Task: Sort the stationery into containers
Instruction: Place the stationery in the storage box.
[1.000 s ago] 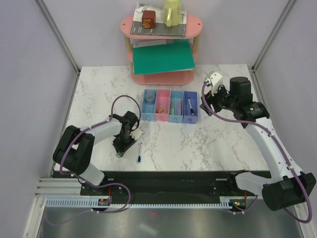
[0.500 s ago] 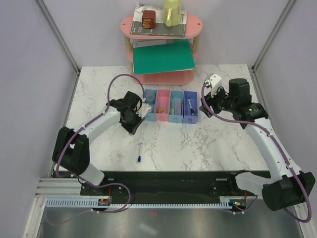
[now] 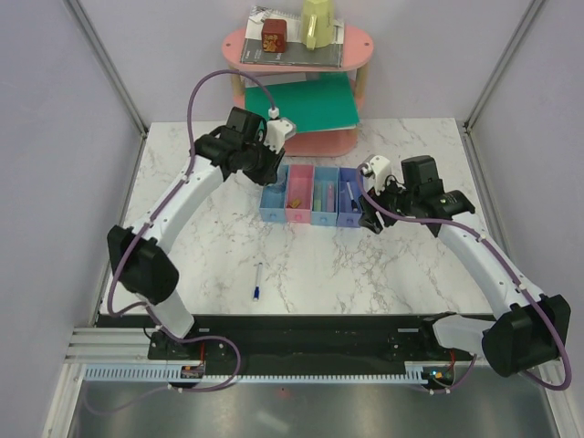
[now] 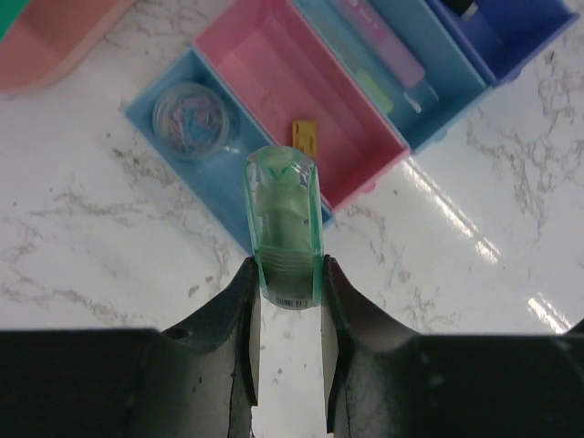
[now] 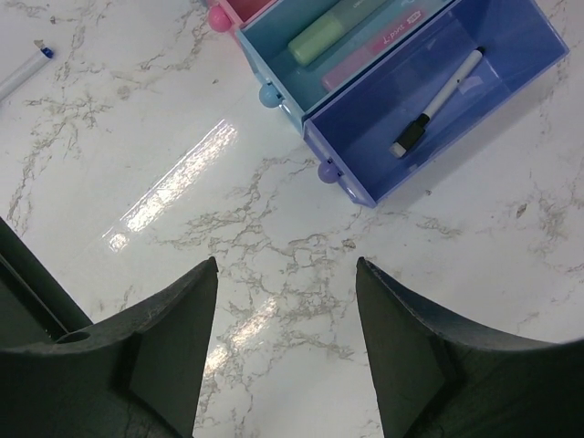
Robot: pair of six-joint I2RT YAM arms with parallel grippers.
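My left gripper (image 3: pixel 265 164) is shut on a small translucent green-cased item (image 4: pixel 284 233) and holds it above the near end of the light blue tray (image 4: pixel 219 196) and pink tray (image 4: pixel 274 73). The light blue tray holds a clear round case (image 4: pixel 190 117). The pink tray holds a tan eraser (image 4: pixel 306 135). The blue tray (image 5: pixel 274 68) holds a pale green marker (image 5: pixel 324 38) and a pink marker (image 5: pixel 383 41). The violet-blue tray (image 5: pixel 493 55) holds a thin black-capped pen (image 5: pixel 436 102). A thin white pen with a blue tip (image 3: pixel 257 281) lies on the table. My right gripper (image 5: pixel 285 265) is open and empty just before the violet-blue tray.
The four trays (image 3: pixel 312 219) sit in a row mid-table. Behind them stands a pink oval two-tier shelf (image 3: pixel 356 50) with a green folder (image 3: pixel 301 105), grey books, a red box and a yellow cup. Purple cables loop off both arms.
My left arm swung from the front-left of the table up and back to above the trays, carrying the green item. My right gripper moved left and nearer, beside the violet-blue tray.
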